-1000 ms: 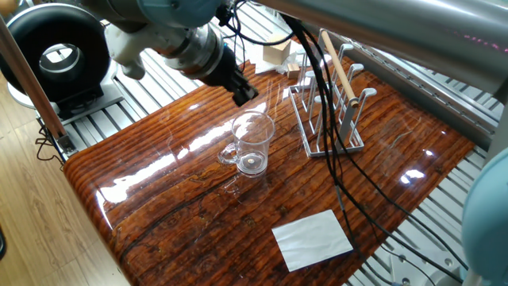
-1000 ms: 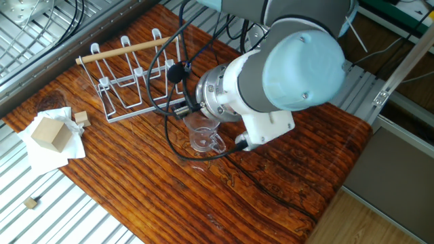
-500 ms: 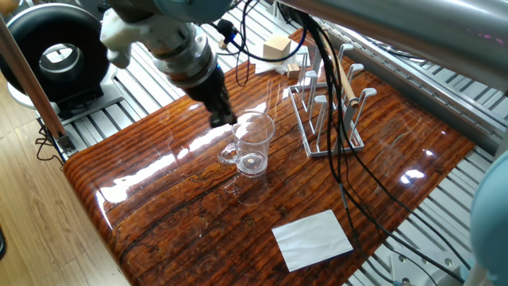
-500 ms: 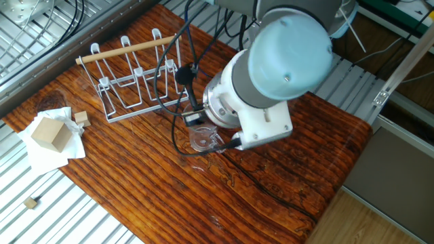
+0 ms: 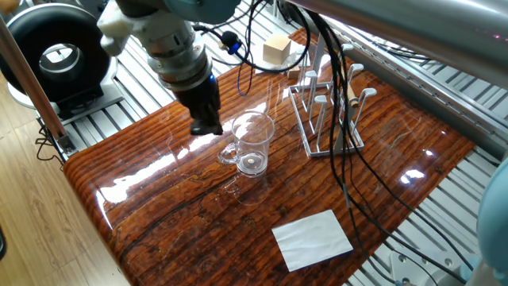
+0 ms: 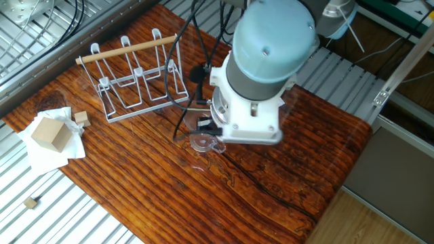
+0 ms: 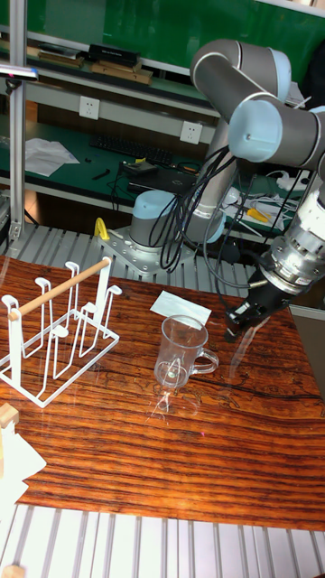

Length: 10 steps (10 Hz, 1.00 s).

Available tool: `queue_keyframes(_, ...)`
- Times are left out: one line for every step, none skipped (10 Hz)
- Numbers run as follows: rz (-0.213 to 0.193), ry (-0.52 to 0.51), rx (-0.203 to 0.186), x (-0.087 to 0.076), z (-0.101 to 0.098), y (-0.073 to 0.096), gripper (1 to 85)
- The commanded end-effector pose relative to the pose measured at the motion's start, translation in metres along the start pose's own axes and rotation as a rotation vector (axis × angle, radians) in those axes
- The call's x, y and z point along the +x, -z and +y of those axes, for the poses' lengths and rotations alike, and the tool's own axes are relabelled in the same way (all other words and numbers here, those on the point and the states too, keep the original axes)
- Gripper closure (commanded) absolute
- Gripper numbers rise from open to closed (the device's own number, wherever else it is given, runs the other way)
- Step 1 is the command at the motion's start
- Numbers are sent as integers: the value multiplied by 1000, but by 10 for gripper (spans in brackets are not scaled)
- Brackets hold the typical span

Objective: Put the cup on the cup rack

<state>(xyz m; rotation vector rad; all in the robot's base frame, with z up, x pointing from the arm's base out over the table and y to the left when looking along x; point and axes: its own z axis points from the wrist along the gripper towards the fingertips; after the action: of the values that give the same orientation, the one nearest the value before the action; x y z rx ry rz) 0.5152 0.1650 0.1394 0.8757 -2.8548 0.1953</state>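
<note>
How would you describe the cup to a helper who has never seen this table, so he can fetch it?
Start at the glossy brown wooden table and find the white wire cup rack with its wooden rod. The cup stands upright beside the rack, nearer the table's middle, apart from the gripper. It is the only clear glass thing there, with a small side handle.

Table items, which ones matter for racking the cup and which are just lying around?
For the job: cup, cup rack, gripper.
Lying about: white card, wooden block on crumpled paper, small wooden cube.
</note>
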Motion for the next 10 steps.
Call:
queue_keyframes(-58, -161, -89, -14, 19, 1, 843)
queue_keyframes(-56, -156, -78, -13, 16, 0, 843)
queue_keyframes(-53, -153, -74, -12, 14, -1, 843)
queue_keyframes(-52, -153, -71, -11, 13, -2, 843)
queue_keyframes(-49, -159, -73, -10, 13, -3, 843)
queue_keyframes(-43, -166, -69, -8, 12, -4, 843)
queue_keyframes(-38, -165, -69, -6, 11, -6, 843)
queue_keyframes(-34, -166, -71, -5, 11, -7, 843)
queue_keyframes(-28, -162, -73, -3, 11, -9, 843)
queue_keyframes(-22, -160, -76, -2, 12, -10, 843)
